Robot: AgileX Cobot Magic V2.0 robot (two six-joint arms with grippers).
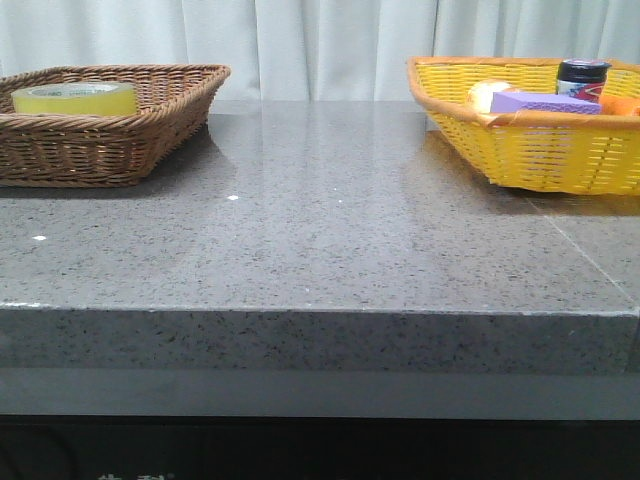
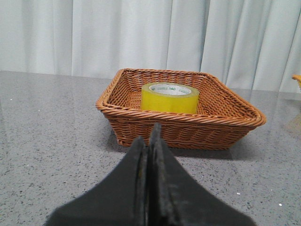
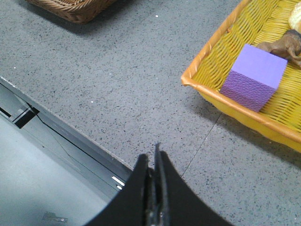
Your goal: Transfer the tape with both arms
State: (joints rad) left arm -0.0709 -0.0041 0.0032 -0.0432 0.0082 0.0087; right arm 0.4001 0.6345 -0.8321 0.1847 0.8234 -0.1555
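Observation:
The tape (image 1: 75, 98), a wide yellow roll with a white core and green lettering, lies flat inside the brown wicker basket (image 1: 150, 125) at the table's back left. It also shows in the left wrist view (image 2: 170, 97), in the basket (image 2: 141, 122). My left gripper (image 2: 149, 139) is shut and empty, low over the table, short of the basket. My right gripper (image 3: 153, 157) is shut and empty above the table's front edge, apart from the yellow basket (image 3: 207, 89). Neither gripper shows in the front view.
The yellow basket (image 1: 530, 150) at the back right holds a purple sponge block (image 1: 540, 102), a dark jar (image 1: 582, 76) and other small items. The block also shows in the right wrist view (image 3: 254, 77). Grey stone table (image 1: 320, 240); white curtain behind.

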